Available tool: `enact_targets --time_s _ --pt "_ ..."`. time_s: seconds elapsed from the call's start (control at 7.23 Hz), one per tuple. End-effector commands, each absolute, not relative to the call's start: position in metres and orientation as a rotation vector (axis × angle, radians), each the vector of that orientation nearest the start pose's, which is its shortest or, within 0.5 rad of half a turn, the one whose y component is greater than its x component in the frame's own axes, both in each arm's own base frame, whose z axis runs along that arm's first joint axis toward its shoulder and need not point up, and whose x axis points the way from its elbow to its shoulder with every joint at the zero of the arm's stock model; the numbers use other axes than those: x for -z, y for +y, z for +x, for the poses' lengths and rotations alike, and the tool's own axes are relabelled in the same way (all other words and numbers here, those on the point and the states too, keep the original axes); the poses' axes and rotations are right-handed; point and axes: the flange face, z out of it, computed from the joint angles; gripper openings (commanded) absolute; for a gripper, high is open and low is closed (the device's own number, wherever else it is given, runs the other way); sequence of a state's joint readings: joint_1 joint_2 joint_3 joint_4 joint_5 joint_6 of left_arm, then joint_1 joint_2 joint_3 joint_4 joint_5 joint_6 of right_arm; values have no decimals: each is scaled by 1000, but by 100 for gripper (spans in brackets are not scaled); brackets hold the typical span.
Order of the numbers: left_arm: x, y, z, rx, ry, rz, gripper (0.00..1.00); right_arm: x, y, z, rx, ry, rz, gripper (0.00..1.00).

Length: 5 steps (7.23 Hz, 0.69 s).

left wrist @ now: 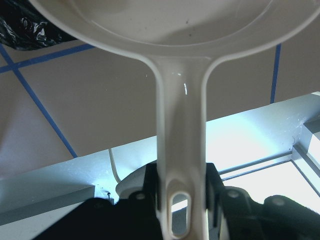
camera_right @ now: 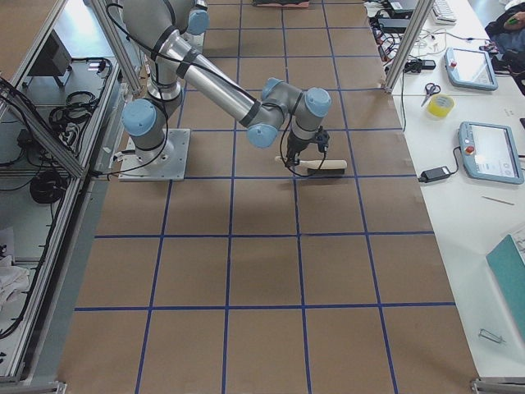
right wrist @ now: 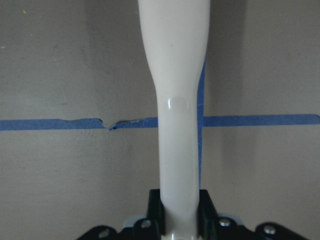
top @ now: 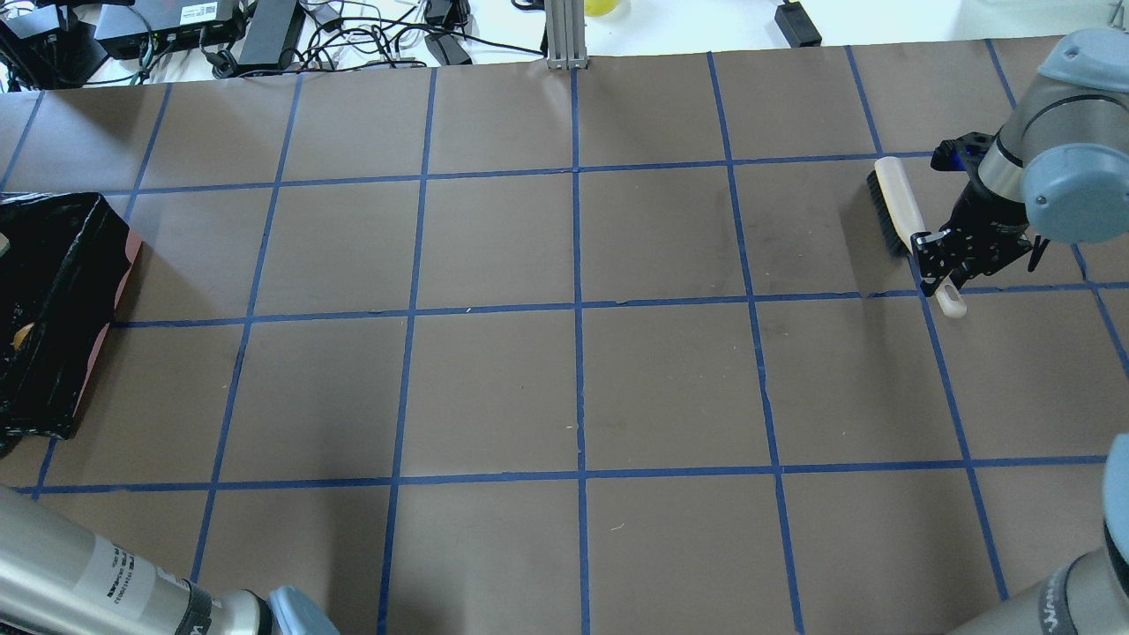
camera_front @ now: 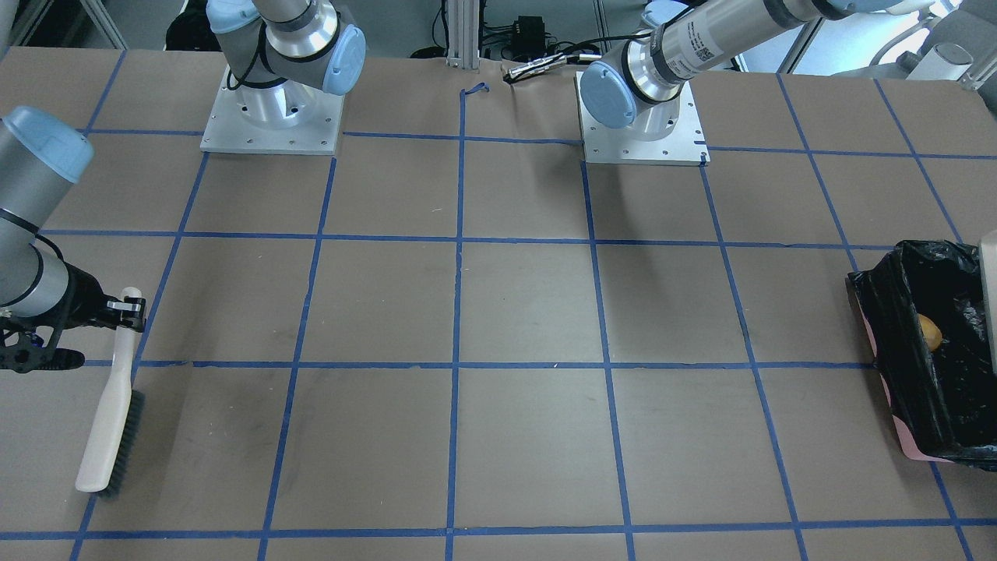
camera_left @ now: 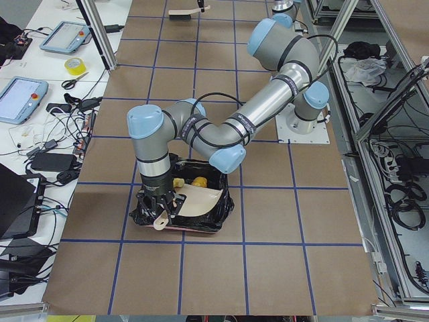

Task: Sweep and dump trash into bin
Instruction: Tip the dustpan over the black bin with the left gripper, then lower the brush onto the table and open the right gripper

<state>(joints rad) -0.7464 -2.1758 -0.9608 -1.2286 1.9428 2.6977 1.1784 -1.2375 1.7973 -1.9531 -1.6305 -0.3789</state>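
The bin (camera_front: 880, 312) is pink with a black bag and stands at the table's end on my left; it also shows in the overhead view (top: 62, 265). A yellow-brown lump of trash (camera_front: 928, 331) lies inside it, with yellow pieces (camera_left: 199, 181) beside it. My left gripper (left wrist: 181, 195) is shut on the handle of the beige dustpan (camera_left: 194, 200), held tilted over the bin. My right gripper (top: 948, 265) is shut on the handle of a white brush (top: 900, 207), whose bristles hang just above the table at my far right.
The table is brown paper with a blue tape grid (top: 578, 309). The two arm bases (camera_front: 273, 117) (camera_front: 642, 128) stand at the robot's edge. Cables and boxes (top: 220, 35) lie beyond the far edge. A side desk holds tablets and tape (camera_right: 484, 148).
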Motion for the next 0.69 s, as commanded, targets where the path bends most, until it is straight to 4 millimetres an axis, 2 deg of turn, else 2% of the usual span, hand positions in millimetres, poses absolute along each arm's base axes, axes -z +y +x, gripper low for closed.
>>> enact_targets --time_s 0.0,0.14,0.28,0.41,0.55 --pt "-464 -587 480 771 -2059 -2640 0 -239 -562 -84 -291 3120 -1 0" --pt "-464 -584 474 808 -2097 -2644 0 -238 -563 -84 -292 3117 -1 0" --pt "-464 -587 458 905 -2133 -2697 0 -234 -563 -85 -304 3115 -4 0" --pt "-456 -576 446 952 -2120 -2744 0 -232 -564 -85 -308 3113 -4 0" --pt "-451 -566 434 972 -2135 -2768 0 -232 -565 -86 -299 3118 1 27"
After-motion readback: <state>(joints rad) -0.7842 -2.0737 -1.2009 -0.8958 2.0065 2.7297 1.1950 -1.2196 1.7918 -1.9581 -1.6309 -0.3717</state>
